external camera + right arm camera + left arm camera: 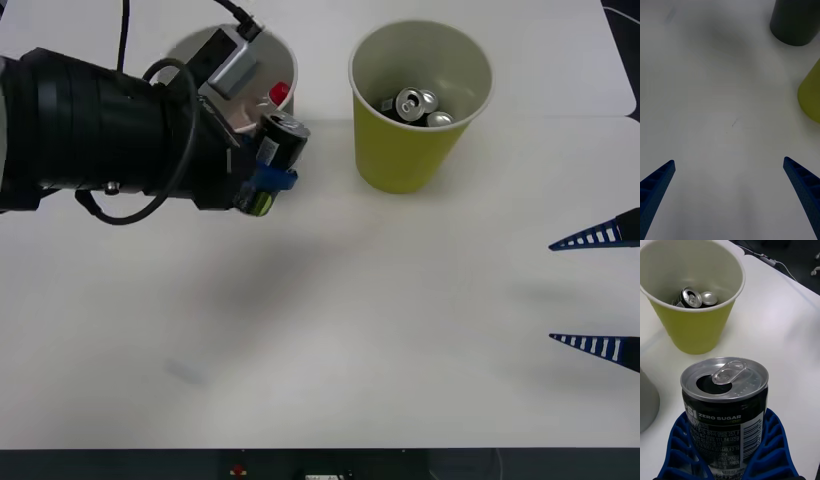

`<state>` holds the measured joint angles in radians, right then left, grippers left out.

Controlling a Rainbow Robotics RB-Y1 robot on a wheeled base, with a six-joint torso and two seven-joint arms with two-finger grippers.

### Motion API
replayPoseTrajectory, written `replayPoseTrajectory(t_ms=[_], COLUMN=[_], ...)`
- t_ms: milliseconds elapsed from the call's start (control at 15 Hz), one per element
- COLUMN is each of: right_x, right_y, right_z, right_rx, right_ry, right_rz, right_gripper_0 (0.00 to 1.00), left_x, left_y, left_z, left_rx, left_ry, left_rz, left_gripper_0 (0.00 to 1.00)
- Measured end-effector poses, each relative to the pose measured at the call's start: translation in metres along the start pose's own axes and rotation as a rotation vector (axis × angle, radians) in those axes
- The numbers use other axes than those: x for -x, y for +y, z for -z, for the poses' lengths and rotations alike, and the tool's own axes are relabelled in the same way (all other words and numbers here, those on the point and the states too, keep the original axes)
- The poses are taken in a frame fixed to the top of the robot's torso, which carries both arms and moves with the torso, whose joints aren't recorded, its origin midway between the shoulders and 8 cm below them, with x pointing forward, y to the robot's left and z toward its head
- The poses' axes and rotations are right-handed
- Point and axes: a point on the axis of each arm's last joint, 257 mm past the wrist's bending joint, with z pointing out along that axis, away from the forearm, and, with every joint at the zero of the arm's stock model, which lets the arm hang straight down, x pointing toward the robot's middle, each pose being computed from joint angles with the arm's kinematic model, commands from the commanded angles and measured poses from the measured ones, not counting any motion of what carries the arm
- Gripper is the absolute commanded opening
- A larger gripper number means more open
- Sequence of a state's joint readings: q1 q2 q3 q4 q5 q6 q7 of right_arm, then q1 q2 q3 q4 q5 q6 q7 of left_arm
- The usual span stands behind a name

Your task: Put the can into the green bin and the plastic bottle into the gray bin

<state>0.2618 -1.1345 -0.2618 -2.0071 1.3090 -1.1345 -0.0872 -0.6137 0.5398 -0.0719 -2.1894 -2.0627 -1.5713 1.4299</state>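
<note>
The can (725,405) is clamped upright in my left gripper (268,178), the blue fingers (767,450) wrapped round its dark body, silver top and pull-tab facing up. It hangs above the table (330,330) near the far edge, just in front of the gray bin (283,47) and well short of the green bin (420,105), which stands beside it toward my right. So the step in hand is the can's carry: lifted, not yet over its target. A red cap (279,93) shows inside the gray bin, which I judge to be the plastic bottle, already where it belongs. Three other cans (696,298) lie at the bottom of the green bin.

Next I need to swing the left arm toward the green bin until the can sits over the open mouth, clear of the near rim, and only then let go. Releasing too early would drop it on the rim or the table.

My right gripper (600,290) waits near the table's right edge, jaws spread wide and empty.
</note>
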Motion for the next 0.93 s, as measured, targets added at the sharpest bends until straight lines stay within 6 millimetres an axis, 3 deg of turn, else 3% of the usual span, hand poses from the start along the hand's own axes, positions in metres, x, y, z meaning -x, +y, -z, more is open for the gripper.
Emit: replayPoseTrajectory(t_ms=[200, 533, 933], right_x=[0.000, 0.000, 0.000], right_y=[0.000, 0.000, 0.000], right_z=[0.000, 0.000, 0.000], right_rx=[0.000, 0.000, 0.000], right_ry=[0.000, 0.000, 0.000], right_rz=[0.000, 0.000, 0.000], right_gripper_0=[1.00, 1.00, 1.00], left_x=[0.028, 0.097, 0.148], left_y=[0.008, 0.032, 0.043], left_z=[-0.025, -0.074, -0.122], left_rx=[-0.023, 0.003, 0.054], left_ry=[0.018, 0.004, -0.038], left_rz=[-0.031, -0.074, -0.120], left_gripper_0=[0.00, 0.00, 0.00])
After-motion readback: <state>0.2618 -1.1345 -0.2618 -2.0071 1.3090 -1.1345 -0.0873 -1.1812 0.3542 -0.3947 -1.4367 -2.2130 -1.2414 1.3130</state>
